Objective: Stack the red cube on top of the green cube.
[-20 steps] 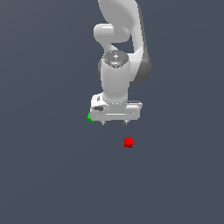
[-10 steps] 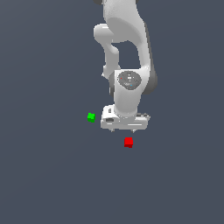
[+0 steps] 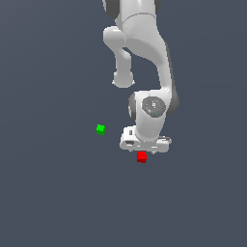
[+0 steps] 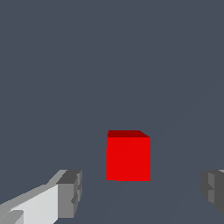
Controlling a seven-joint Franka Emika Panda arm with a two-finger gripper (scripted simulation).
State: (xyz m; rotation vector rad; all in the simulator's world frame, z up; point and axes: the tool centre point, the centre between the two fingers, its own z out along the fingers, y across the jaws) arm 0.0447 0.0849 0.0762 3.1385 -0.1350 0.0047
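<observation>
The white Panda arm's gripper [image 3: 143,150] hangs directly over the small bright red cube [image 3: 141,157] on the grey floor, jaws spread and holding nothing. In the wrist view the cube [image 4: 128,157] lies between the grey fingertips [image 4: 72,192], apparently not yet touched. The small bright green cube [image 3: 100,129] sits well apart, toward the exterior view's left.

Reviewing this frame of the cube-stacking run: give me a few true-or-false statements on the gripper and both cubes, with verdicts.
1. The gripper is open, with the red cube seen between its fingers. True.
2. The red cube sits on top of the green cube. False: the two lie apart on the floor, the green one toward the exterior view's left.
3. The gripper's fingers are clamped on the red cube. False: gaps show on both sides of it.
4. The green cube appears in the wrist view. False: only the red one does.
5. The gripper is over the red cube, not the green one. True.
</observation>
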